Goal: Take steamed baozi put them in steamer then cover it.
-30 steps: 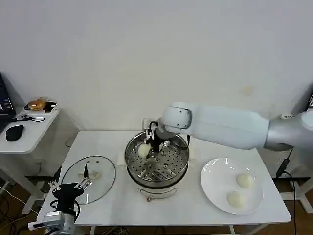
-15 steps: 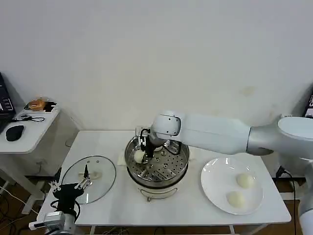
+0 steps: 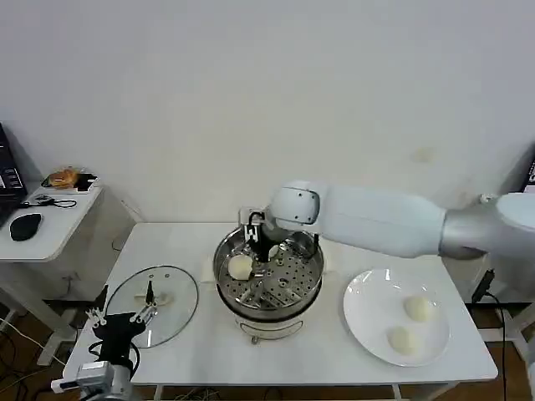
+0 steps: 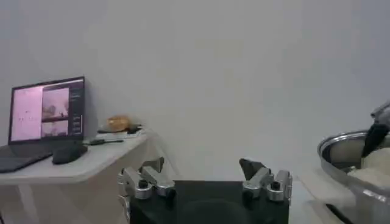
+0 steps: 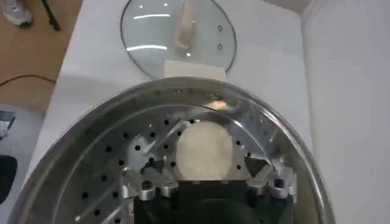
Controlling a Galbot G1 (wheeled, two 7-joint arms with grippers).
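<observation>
Nearest, the left end effector point(image 3: 124, 322) hangs idle w/ fingers spread wide at the bench's point(image 3: 192, 351) front-left corner, just in front of the cover point(image 3: 152, 305), which lies flat on the bench left of the steamer point(image 3: 269, 280). Mid-bench, two baozi point(image 3: 403, 339) sit on the white plate point(image 3: 368, 326) at right. Farther back, the right end effector point(image 3: 257, 245) is over the steamer's left-rear part, jaws apart above a released baozi point(image 5: 203, 150) resting on the perforated tray.
</observation>
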